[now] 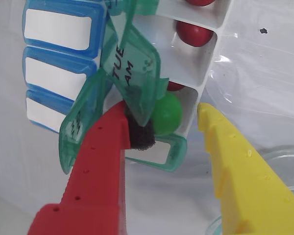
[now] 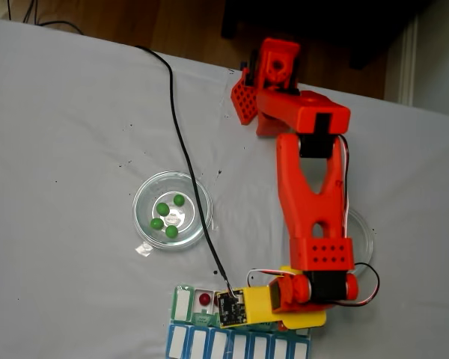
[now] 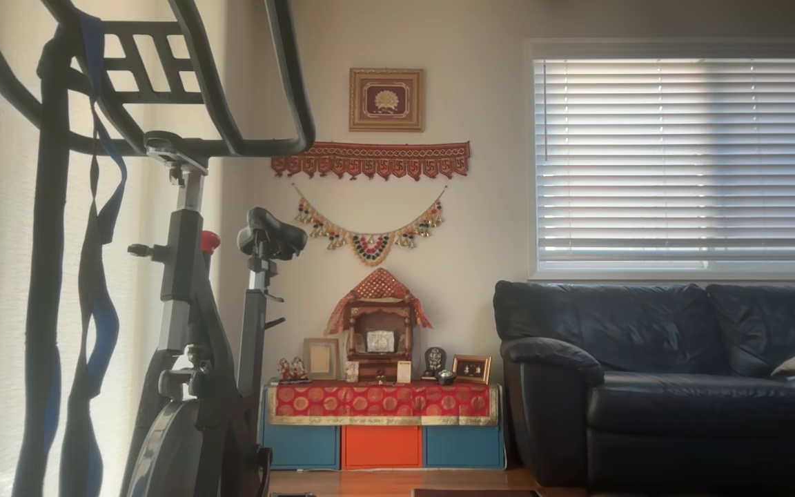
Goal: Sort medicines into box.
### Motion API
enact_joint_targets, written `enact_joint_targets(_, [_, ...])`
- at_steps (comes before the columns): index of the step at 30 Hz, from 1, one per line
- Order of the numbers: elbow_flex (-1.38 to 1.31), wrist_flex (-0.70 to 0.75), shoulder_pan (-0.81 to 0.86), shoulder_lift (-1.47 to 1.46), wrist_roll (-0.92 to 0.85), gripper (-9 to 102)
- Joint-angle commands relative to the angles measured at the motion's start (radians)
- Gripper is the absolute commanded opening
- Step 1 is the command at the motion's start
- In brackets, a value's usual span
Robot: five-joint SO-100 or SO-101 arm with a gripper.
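The hand point(image 1: 161, 117) is spread wide, its red finger point(image 1: 95, 166) and yellow finger point(image 1: 235, 161) standing on either side of the end compartment of the pill box point(image 1: 196, 68). A green pill point(image 1: 165, 115) sits in that compartment between the fingers; whether the red finger's dark pad touches it I cannot tell. A green lid marked TUE AM point(image 1: 132, 73) stands raised over the compartment, partly covering the pill. Red pills point(image 1: 193, 33) lie in the next compartments along the white row, and the blue lids point(image 1: 59, 29) are shut on the left of the wrist view.

In the fixed view the arm point(image 2: 310, 202) reaches down over the box point(image 2: 183, 303) at the bottom edge of the white desk point(image 2: 75, 134). A red pill point(image 2: 204, 299) shows in one open compartment. Four green pills point(image 2: 168, 217) rest in a round glass dish point(image 2: 142, 198) well apart from the box, under a black cable point(image 2: 183, 149).
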Motion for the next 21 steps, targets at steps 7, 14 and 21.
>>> enact_joint_targets(7, [-0.046,0.046,0.015,0.166,-0.040,24])
enact_joint_targets(14, [0.038,0.034,0.023,0.253,-0.057,24])
enact_joint_targets(21, [0.141,-0.014,0.020,0.331,-0.063,23])
